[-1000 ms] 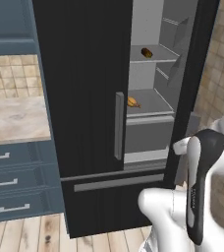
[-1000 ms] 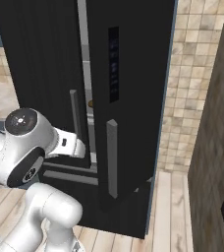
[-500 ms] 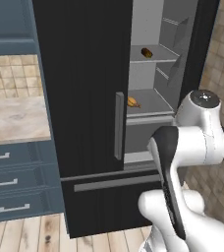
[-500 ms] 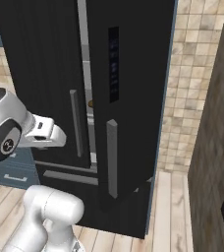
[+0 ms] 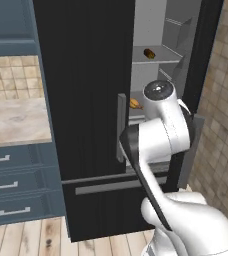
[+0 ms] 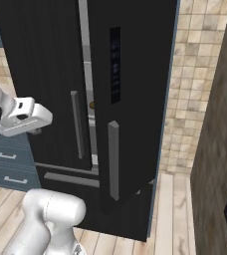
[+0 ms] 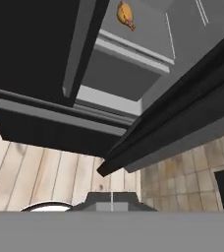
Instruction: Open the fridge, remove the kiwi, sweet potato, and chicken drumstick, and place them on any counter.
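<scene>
The black fridge (image 5: 86, 75) has its left door shut and its right door (image 6: 135, 99) swung open toward me. On a middle shelf lies the golden chicken drumstick (image 5: 135, 104), also at the top of the hand view (image 7: 126, 15) and through the door gap (image 6: 91, 104). A dark oblong sweet potato (image 5: 149, 53) rests on the shelf above. The kiwi is hidden. My white arm (image 5: 161, 135) stands raised in front of the opening. My hand (image 6: 30, 115) hovers left of the left door handle (image 6: 75, 124), low before the doors. The gripper is shut and empty.
The beige counter (image 5: 16, 122) over blue-grey drawers (image 5: 6, 185) lies left of the fridge. A tiled wall (image 6: 190, 99) and a dark tall unit (image 6: 220, 149) stand to the right. The open door's lower edge (image 7: 182, 133) juts over the wooden floor (image 7: 45, 182).
The arm has risen from a low fold and swung up before the fridge opening, and the hand has moved left. The fridge doors and food have not moved.
</scene>
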